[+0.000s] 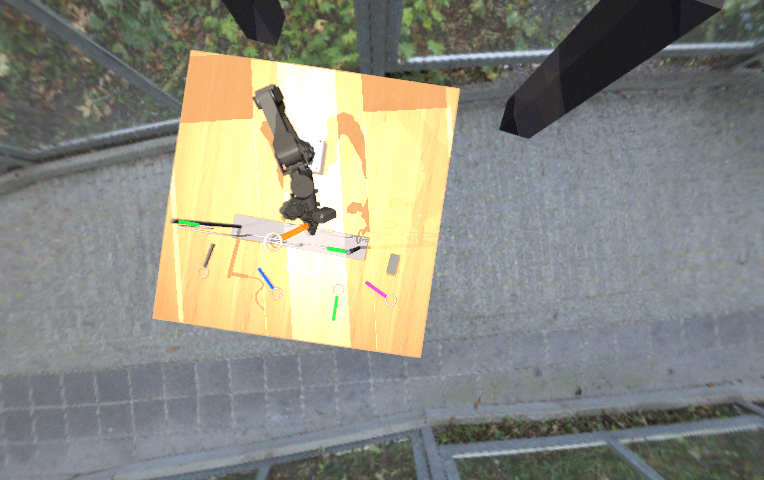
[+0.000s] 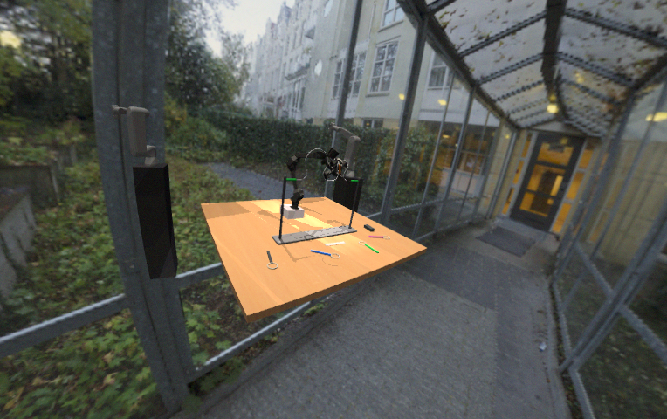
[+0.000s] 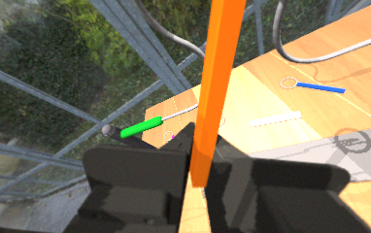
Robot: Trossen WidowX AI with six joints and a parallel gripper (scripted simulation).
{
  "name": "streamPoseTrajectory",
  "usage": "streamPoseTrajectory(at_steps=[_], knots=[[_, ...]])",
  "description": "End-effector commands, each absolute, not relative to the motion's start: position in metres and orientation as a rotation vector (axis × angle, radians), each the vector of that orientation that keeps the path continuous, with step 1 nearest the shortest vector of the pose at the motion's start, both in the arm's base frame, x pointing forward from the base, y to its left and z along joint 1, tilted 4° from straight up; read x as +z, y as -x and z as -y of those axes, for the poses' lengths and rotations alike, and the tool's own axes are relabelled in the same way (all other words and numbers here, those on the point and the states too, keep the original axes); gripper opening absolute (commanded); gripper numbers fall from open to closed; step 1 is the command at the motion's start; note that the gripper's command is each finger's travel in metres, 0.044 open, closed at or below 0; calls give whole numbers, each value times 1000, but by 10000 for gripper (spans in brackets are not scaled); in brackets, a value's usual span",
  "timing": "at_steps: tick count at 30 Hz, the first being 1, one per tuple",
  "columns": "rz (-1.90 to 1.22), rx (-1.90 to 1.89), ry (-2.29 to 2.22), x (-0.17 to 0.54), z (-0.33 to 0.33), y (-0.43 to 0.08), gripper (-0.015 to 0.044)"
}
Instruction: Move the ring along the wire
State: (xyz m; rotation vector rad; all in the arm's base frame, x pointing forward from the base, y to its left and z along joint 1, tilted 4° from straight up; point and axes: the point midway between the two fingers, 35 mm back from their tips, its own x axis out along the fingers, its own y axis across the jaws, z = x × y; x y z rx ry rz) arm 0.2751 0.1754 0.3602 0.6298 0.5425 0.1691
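Note:
My gripper (image 1: pixel 313 228) (image 3: pixel 196 127) is shut on the orange handle (image 1: pixel 295 232) (image 3: pixel 218 73), high above the table. The ring (image 1: pixel 264 241) at the handle's far end appears over the middle stretch of the wire in the top view; it is out of the wrist view. Whether the wire touches it is too small to tell. The curved grey wire (image 3: pixel 310 60) runs between two green parts. One green part (image 1: pixel 188 223) (image 2: pixel 291 179) is by the left post (image 2: pixel 281 212); the other green part (image 1: pixel 336 249) (image 2: pixel 354 180) (image 3: pixel 142 127) is by the right post (image 2: pixel 354 207).
The posts stand on a grey base plate (image 1: pixel 261 224). On the wooden table lie a black wand (image 1: pixel 209 255), a blue wand (image 1: pixel 266 278) (image 3: pixel 320 87), a green wand (image 1: pixel 335 308), a magenta wand (image 1: pixel 376 289), a white strip (image 3: pixel 276 118) and a dark block (image 1: pixel 393 264).

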Motion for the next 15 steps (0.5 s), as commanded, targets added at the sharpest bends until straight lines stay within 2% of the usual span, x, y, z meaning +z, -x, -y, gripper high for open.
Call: streamPoseTrajectory(at_steps=[1,15], knots=[[-530,147,-542,360,-171,-277,-150],[-504,59,-222,349,-150,-279,-150]])
